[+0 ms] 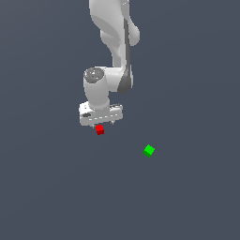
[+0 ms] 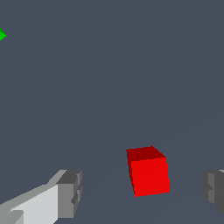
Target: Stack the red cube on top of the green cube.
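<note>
The red cube (image 1: 99, 130) rests on the dark grey floor just under the white gripper (image 1: 101, 123). In the wrist view the red cube (image 2: 148, 172) lies between the two grey fingertips (image 2: 70, 192), nearer one of them and touching neither. The gripper (image 2: 142, 189) is open and empty. The green cube (image 1: 149, 150) rests on the floor apart, toward the exterior view's right and a little nearer the camera. Only its corner shows at the edge of the wrist view (image 2: 2, 35).
The white arm (image 1: 115, 42) rises from the gripper to the top of the exterior view. The plain dark grey floor (image 1: 56, 187) fills the rest of the view.
</note>
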